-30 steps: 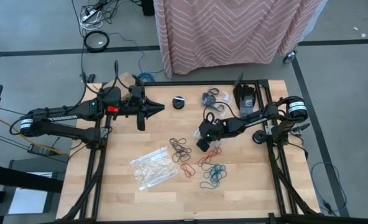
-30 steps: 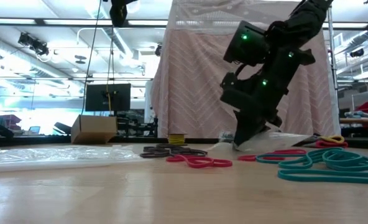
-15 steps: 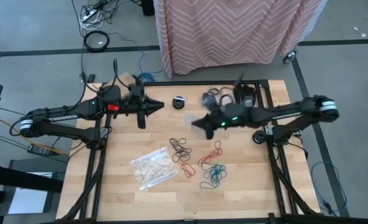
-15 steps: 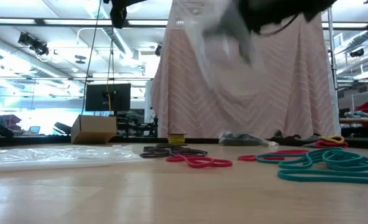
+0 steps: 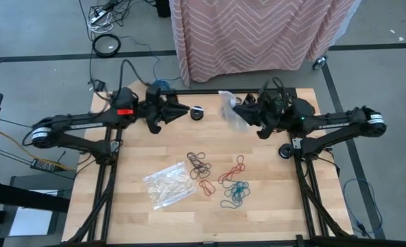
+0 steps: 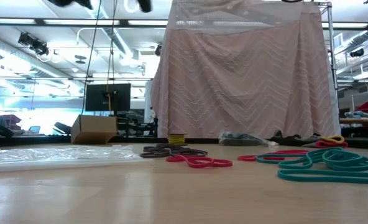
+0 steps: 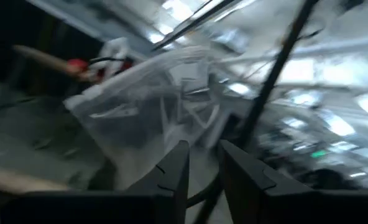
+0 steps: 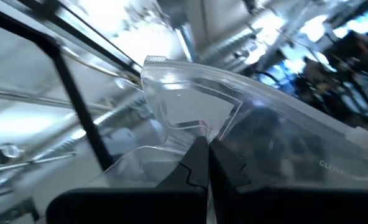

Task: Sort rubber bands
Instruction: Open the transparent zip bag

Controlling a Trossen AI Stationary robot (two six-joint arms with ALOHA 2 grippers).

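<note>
Left of the small black disc (image 5: 198,112) at the table's back edge, the left gripper (image 5: 184,110) hangs in the air, fingers slightly apart and empty. Right of the disc, the right gripper (image 5: 239,110) pinches a clear plastic bag (image 5: 228,108) aloft. The rubber bands (image 5: 220,177) lie loose on the table (image 5: 271,206) in front of the disc, with another bag (image 5: 169,185) at their left.

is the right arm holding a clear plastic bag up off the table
Yes, the right gripper is shut on a clear plastic bag, lifted above the table's far edge while the rubber bands lie below.
</note>
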